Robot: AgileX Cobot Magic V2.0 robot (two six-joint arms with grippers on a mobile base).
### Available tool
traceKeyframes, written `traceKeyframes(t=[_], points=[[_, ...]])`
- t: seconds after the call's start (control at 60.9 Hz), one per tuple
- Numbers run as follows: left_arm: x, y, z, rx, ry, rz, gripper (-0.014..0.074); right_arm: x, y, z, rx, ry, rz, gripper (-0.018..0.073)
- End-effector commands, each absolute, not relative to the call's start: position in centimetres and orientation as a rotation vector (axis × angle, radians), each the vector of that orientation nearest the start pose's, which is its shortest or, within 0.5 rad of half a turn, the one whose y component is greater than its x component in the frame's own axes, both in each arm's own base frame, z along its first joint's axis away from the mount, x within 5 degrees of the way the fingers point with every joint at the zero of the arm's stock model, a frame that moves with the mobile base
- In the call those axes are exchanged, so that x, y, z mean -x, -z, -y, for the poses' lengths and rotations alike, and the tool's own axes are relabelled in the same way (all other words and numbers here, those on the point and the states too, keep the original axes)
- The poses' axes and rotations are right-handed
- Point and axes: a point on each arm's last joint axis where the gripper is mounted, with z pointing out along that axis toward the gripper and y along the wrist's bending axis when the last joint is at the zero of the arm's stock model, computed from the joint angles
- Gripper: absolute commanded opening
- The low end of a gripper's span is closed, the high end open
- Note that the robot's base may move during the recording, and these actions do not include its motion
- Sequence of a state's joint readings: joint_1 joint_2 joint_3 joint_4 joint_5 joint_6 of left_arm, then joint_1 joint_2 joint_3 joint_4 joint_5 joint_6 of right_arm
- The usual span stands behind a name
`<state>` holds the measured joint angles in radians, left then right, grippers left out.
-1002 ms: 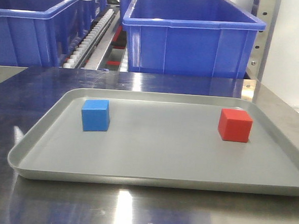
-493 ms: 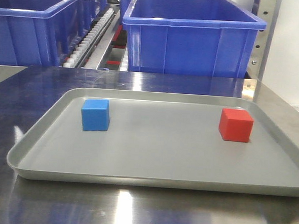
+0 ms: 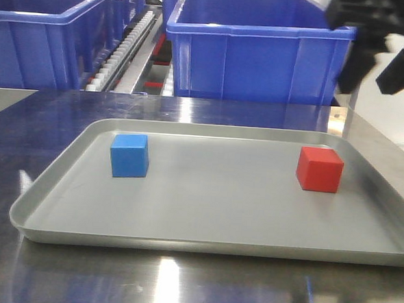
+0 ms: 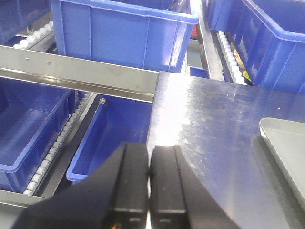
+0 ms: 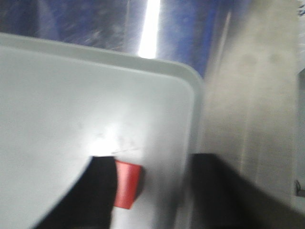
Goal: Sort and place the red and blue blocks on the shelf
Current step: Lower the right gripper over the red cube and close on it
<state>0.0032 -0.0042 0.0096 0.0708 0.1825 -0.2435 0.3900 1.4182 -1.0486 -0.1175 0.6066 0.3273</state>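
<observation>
The red block (image 3: pixel 319 169) rests near the right side of the grey tray (image 3: pixel 213 200) and the blue block (image 3: pixel 129 155) near the left side, the 2 well apart. The tray lies on the steel bench (image 3: pixel 180 287). The right tool (image 3: pixel 377 74) hangs released above the tray's right end. The left tool (image 4: pixel 149 191) is clenched and empty, near the shelf (image 4: pixel 76 76).

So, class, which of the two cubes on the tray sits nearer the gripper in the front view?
The red block, on the right side of the tray, where the open right gripper hangs above; the blue block sits far over on the left.
</observation>
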Motion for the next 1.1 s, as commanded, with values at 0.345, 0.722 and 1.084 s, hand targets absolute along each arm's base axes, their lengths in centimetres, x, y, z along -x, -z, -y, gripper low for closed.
traceKeyframes(t=[0.345, 0.722, 1.084], points=[[-5.6, -19.4, -0.1, 0.151, 0.134, -1.588, 0.0141, -29.1, -28.6, -14.1, 0.223, -0.261, -2.518, 0.0592], [-5.6, -19.4, -0.1, 0.151, 0.134, -1.588, 0.0141, -30.2, -25.4, -14.7, 0.236, -0.211, -2.633, 0.0592], [-5.6, -19.4, -0.1, 0.151, 0.134, -1.588, 0.0142, -30.6, -24.2, -14.9, 0.239, -0.197, -2.663, 0.0591]])
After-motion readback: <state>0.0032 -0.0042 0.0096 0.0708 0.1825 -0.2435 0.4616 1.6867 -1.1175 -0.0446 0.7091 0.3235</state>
